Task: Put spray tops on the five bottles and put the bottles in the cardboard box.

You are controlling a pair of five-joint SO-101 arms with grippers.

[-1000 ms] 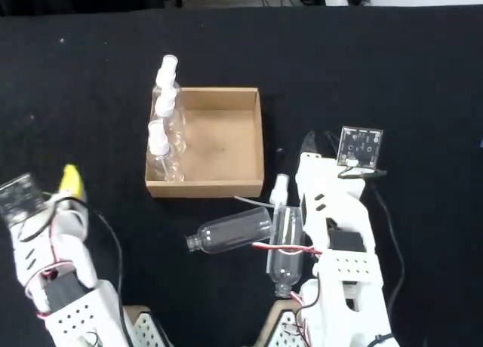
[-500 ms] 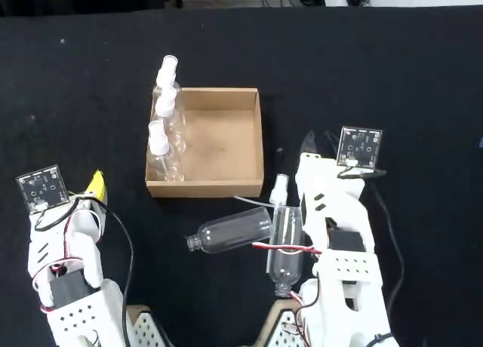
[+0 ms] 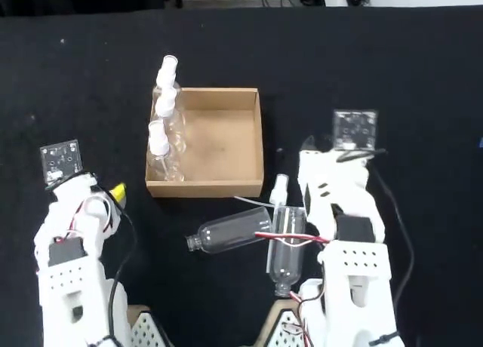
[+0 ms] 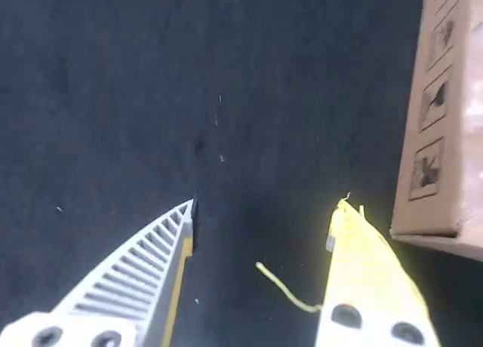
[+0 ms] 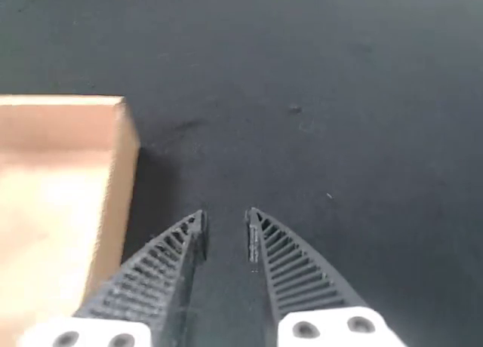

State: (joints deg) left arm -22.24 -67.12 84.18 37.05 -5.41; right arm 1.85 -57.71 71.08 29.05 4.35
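The box (image 3: 219,143) sits at centre frame in the high view on the black table (image 3: 392,68). Three topped bottles (image 3: 175,124) stand in a row along its left wall. Below the box, at lower centre, a bare bottle (image 3: 230,232) lies on its side with its open neck to the left. Just right of it lies a second bottle (image 3: 287,249) with a spray top (image 3: 280,187) at its upper end; whether it is fitted I cannot tell.

The left gripper (image 4: 266,207) is at lower left (image 3: 115,194), spread wide and empty, near the box's corner. The right gripper (image 5: 226,215) is right of the box (image 3: 308,145), with only a narrow gap and nothing in it.
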